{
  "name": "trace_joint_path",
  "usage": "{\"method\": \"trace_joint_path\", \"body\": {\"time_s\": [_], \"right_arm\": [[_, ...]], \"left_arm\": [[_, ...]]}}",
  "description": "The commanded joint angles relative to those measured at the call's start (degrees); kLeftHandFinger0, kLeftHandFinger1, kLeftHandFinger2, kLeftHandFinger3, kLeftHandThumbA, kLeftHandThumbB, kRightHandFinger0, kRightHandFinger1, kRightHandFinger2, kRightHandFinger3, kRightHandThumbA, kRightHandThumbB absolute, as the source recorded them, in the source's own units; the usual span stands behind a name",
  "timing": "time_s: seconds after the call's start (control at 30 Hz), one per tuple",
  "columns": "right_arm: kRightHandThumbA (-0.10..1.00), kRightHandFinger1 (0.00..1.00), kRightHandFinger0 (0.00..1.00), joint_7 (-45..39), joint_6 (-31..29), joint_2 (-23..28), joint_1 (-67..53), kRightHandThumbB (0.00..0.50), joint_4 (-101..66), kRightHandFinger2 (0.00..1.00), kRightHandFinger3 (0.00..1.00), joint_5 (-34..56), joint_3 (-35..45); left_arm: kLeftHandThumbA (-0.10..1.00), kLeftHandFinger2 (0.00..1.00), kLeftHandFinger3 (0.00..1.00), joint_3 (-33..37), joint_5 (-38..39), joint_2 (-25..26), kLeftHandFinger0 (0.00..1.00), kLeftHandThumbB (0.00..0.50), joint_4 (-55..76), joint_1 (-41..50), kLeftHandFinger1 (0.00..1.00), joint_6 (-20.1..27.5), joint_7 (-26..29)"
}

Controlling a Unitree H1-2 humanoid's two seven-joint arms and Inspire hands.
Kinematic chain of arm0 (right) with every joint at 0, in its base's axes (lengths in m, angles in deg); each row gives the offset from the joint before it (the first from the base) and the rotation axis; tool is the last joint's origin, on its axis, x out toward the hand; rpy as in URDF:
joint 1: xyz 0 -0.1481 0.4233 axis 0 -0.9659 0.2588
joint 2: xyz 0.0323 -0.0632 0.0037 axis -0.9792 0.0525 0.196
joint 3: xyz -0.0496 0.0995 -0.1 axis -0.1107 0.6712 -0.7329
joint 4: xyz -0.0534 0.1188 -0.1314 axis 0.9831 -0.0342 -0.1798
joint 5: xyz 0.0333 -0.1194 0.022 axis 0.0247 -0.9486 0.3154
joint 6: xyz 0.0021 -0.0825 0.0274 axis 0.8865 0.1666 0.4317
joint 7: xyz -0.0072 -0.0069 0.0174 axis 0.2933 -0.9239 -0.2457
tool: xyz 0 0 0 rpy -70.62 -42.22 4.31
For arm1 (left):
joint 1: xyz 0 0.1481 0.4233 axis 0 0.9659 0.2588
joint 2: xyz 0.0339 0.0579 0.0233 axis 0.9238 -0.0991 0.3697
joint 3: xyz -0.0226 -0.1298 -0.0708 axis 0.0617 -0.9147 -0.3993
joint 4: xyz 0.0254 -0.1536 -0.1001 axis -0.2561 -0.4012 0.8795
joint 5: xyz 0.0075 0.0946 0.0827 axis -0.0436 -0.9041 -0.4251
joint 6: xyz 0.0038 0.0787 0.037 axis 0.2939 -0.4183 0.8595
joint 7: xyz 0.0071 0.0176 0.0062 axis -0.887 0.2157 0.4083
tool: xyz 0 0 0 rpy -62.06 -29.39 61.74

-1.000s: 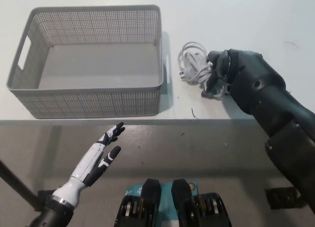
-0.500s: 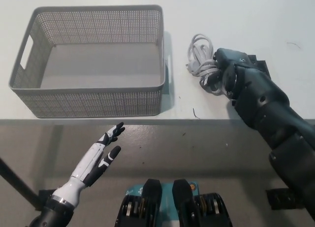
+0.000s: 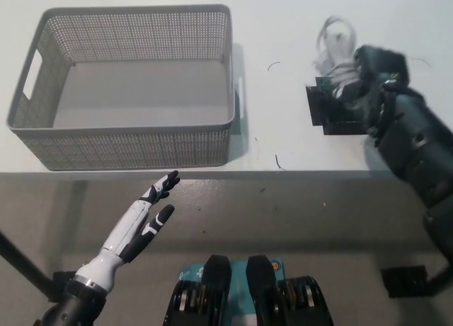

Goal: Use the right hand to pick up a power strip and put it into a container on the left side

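Lifted since a second ago, the power strip (image 3: 334, 103) hangs clamped in the right robot hand (image 3: 371, 85), right of the empty basket (image 3: 127, 138); left robot hand (image 3: 145, 220) rests open.

Open bench (image 3: 279, 121) between right hand (image 3: 375, 78) and grey basket (image 3: 127, 138), only the basket's near right wall (image 3: 232, 71) barring the way into its bare interior.
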Motion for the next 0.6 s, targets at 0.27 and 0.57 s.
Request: {"method": "trace_joint_path", "body": {"time_s": [0.27, 0.57], "right_arm": [[-0.10, 0.00, 0.00, 14.4, -9.2, 8.2, 16.1, 0.231, -14.0, 0.02, 0.22, -3.8, 2.0], [-0.10, 0.33, 0.00, 11.7, -5.0, 6.3, 17.1, 0.215, -25.6, 0.85, 0.46, -6.3, 2.9]], "left_arm": [[1.00, 1.00, 1.00, -1.1, -0.8, 1.8, 1.00, 0.214, 1.3, -2.3, 1.00, 1.0, -0.2], [1.00, 1.00, 1.00, -0.8, -0.5, 2.0, 1.00, 0.211, 1.1, -2.4, 1.00, 1.3, -0.4]]}}
